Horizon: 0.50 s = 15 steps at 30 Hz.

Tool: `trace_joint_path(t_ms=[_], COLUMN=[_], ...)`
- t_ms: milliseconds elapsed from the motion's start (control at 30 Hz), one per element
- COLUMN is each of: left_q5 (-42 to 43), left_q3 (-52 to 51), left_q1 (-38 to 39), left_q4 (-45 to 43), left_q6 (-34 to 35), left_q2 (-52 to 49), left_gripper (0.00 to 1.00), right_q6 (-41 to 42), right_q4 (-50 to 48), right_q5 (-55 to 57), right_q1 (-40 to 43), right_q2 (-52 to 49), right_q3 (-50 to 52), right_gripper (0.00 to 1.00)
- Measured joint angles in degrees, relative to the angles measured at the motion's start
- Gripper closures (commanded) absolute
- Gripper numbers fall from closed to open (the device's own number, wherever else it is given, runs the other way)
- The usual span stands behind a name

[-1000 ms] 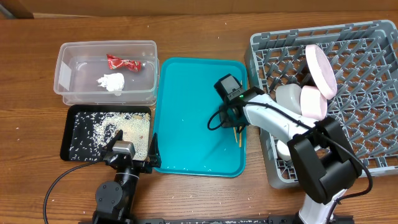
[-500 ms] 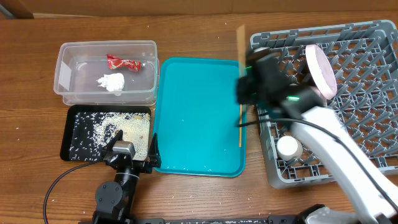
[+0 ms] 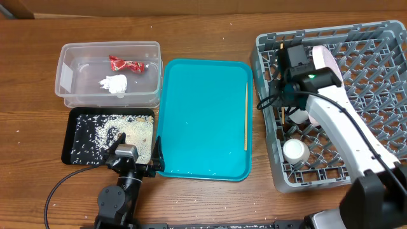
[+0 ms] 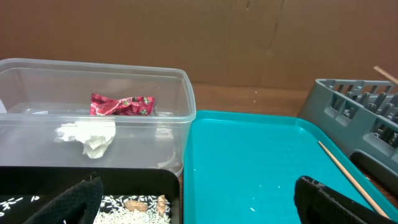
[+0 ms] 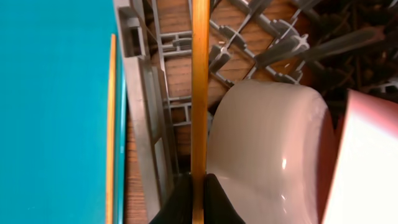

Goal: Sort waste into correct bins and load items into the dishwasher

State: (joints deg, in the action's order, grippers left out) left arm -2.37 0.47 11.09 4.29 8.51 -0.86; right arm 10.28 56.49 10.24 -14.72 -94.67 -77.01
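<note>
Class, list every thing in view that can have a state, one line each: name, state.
right gripper, shut on held chopstick over dish rack
left gripper, open, empty
second chopstick, lying flat in teal tray
plate, standing on edge in rack
cup, inside rack
clear tub, holds red wrapper and white tissue
black tray, holds grains

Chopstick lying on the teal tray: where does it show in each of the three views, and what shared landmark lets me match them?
Overhead: the loose chopstick lies along the tray's right edge, next to the rack.
Left wrist: lower right, slanting towards the corner.
Right wrist: thin line at left, parallel to the held chopstick.
Shared landmark: the teal tray under it in all three.
</note>
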Motion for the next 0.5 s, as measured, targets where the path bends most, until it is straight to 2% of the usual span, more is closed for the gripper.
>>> trace_joint_path(t_ms=[33,67,267,500], left_q5=[0.0,0.0,0.0,0.0], left_q3=[0.0,0.0,0.0,0.0], left_q1=[0.0,0.0,0.0,0.0], left_q4=[0.0,0.0,0.0,0.0], left_q6=[0.0,0.0,0.0,0.0], left_q2=[0.0,0.0,0.0,0.0], left_gripper=[0.0,0.0,0.0,0.0], right_q6=[-0.1,-0.2,-1.3,-0.2], right_q4=[-0.3,-0.5,0.0,-1.3], right_q5=[0.2,0.3,0.1,-2.4], right_q1=[0.0,0.0,-2.9,-14.3], right_q2=[-0.1,-0.1,0.3,2.6], right_q3=[0.0,0.0,0.0,0.1], right_gripper=[0.75,0.72,0.71,0.71])
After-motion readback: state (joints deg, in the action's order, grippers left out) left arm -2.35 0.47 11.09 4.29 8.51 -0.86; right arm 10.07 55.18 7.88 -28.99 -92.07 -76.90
